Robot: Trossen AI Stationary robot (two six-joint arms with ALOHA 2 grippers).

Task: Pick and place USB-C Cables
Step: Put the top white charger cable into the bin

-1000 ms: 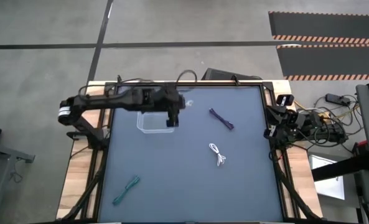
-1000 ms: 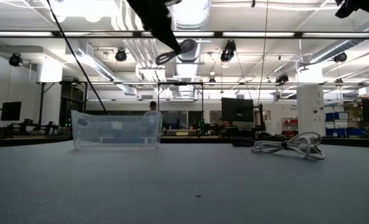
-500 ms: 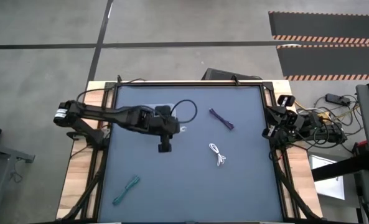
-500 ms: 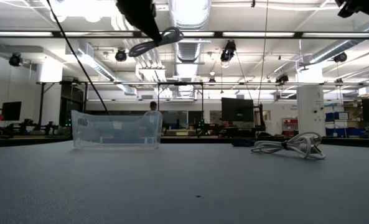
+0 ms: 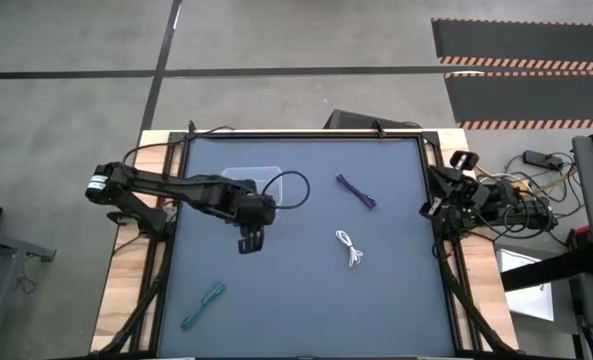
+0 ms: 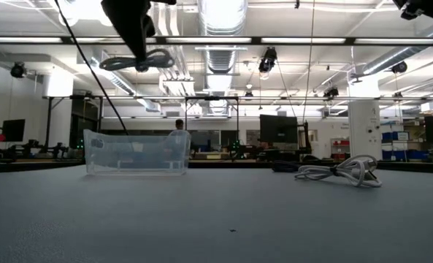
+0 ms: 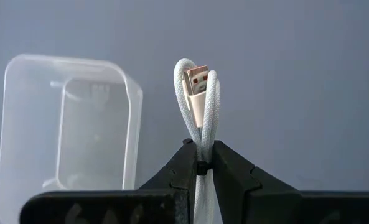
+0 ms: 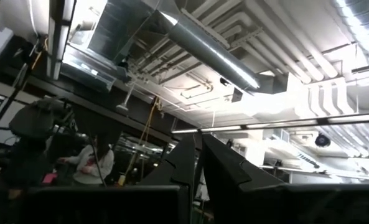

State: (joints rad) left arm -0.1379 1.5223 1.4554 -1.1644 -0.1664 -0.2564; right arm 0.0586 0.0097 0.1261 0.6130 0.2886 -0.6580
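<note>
One white braided USB-C cable bundle (image 7: 200, 112), folded double, is clamped about level, its ends sticking out to either side of the fingers. On the grey mat lie a purple bundle (image 5: 356, 191) upper right, a white bundle (image 5: 351, 248) right of centre, and a teal bundle (image 5: 203, 306) lower left.

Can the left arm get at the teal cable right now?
Probably not yet: the left end effector is shut on a white cable. Bare table lies between it and the teal cable.

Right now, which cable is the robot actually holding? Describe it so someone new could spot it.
Find the clear box at the table's far left. Just in front of it the left gripper hangs above the table, shut on a folded white cable. The other white cable lies loose on the table.
</note>
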